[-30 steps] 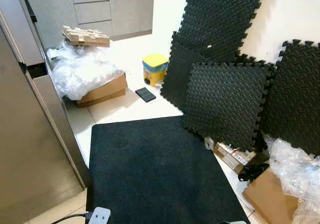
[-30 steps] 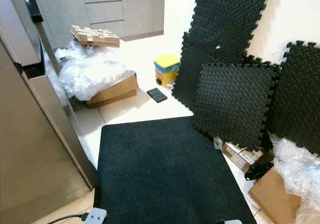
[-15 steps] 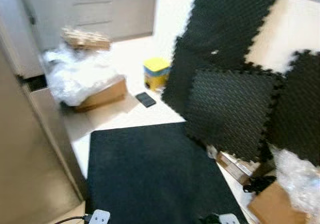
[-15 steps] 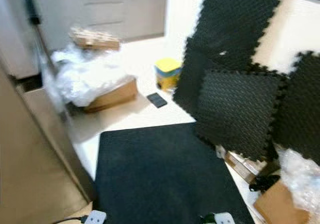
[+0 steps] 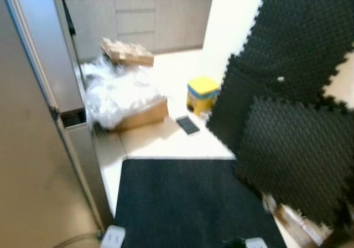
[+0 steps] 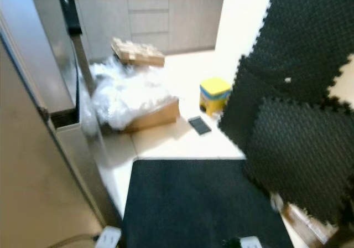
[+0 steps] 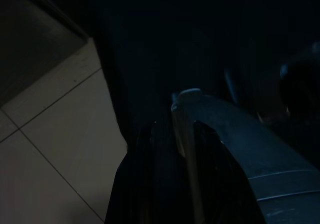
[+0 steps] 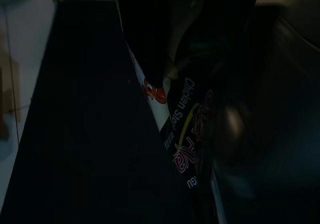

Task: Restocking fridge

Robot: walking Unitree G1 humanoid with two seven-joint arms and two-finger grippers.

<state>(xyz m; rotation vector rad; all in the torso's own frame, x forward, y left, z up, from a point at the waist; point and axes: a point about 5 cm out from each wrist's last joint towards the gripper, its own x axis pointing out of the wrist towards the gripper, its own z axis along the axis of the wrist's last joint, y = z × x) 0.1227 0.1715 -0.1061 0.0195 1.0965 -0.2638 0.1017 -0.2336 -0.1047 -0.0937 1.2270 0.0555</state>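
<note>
My right gripper (image 8: 200, 109) hangs low over the black mat (image 5: 182, 203), and its fingers (image 8: 145, 29) pinch a dark packet (image 8: 185, 134) with the words "Chicken Stock" and a small red bird printed on it. The view from that wrist is very dark, so I cannot tell more about the packet. My left gripper (image 7: 175, 149) hangs idle in the shade above the edge of the mat and the pale floor tiles (image 7: 55, 149); whether its fingers are spread or pressed together I cannot tell.

The head views are a little blurred. On my left, close to me, stands the fridge (image 5: 27, 165), its grey side tall beside the mat. On my right, black foam tiles (image 5: 298, 148) lean against the white wall. Beyond the mat, on the light floor, lies a small dark flat object (image 5: 188, 124), and just behind it stands a yellow tub (image 5: 202, 93). More to the left is a cardboard box (image 5: 141, 115) covered with clear plastic wrap (image 5: 119, 93). On top of it lies a stack of wooden pieces (image 5: 127, 51), and farthest are grey cabinets (image 5: 138, 18).
</note>
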